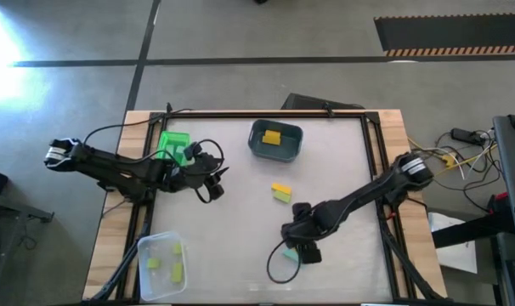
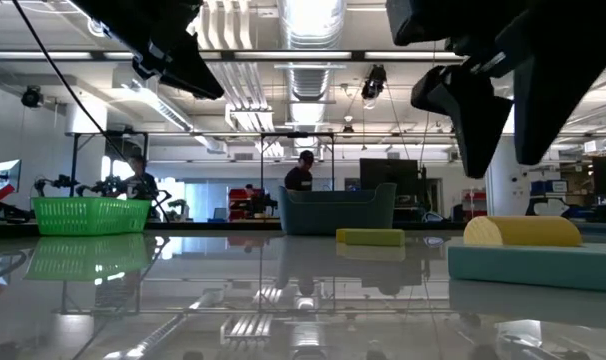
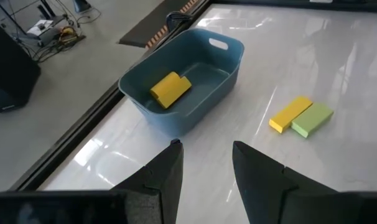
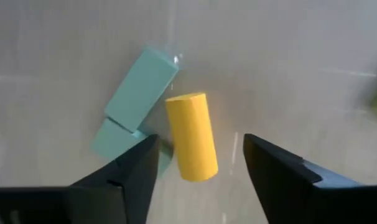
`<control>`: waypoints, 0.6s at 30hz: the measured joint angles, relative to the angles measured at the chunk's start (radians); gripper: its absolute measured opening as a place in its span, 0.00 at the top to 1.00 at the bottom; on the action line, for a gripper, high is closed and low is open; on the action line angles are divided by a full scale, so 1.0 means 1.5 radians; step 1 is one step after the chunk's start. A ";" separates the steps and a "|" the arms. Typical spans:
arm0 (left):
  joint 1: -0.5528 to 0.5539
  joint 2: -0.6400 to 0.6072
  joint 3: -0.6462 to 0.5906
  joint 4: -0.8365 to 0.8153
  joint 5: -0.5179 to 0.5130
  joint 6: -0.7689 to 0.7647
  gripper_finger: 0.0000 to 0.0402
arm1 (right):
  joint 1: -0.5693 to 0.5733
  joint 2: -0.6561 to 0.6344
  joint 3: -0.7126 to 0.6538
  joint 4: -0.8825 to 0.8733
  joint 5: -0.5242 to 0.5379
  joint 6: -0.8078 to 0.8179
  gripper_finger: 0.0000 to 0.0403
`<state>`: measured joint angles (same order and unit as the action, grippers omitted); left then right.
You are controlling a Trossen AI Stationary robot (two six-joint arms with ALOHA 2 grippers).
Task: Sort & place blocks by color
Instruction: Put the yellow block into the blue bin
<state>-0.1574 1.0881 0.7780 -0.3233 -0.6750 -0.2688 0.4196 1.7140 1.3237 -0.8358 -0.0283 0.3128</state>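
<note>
A yellow half-round block lies on top of two teal bars, near the front right. My right gripper hovers open just above them, a finger on either side of the yellow block, touching nothing; in the low view its fingers hang clear over the yellow block and a teal bar. A yellow and a lime bar lie side by side at mid-table. My left gripper is open and held above the table between the green bin and the blue-grey bin.
A blue-grey bin at the far middle holds a yellow block. A bright green basket stands at the far left. A clear bin at the near left holds lime blocks. People stand in the room behind the table.
</note>
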 joint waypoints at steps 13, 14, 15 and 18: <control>0.000 0.004 0.000 0.000 -0.001 0.016 0.69 | 0.002 0.105 0.033 -0.011 0.004 -0.004 0.44; 0.000 0.004 0.000 0.000 -0.001 0.016 0.69 | 0.002 0.107 0.032 -0.008 0.010 0.001 0.46; 0.000 0.004 0.000 0.000 -0.001 0.016 0.69 | 0.002 0.110 0.032 -0.003 0.018 0.001 0.48; 0.000 0.004 0.000 0.000 -0.001 0.016 0.69 | 0.002 0.111 0.032 0.011 0.026 0.000 0.59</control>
<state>-0.1577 1.0939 0.7780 -0.3236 -0.6771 -0.2452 0.4229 1.8800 1.3724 -0.8186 0.0112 0.3134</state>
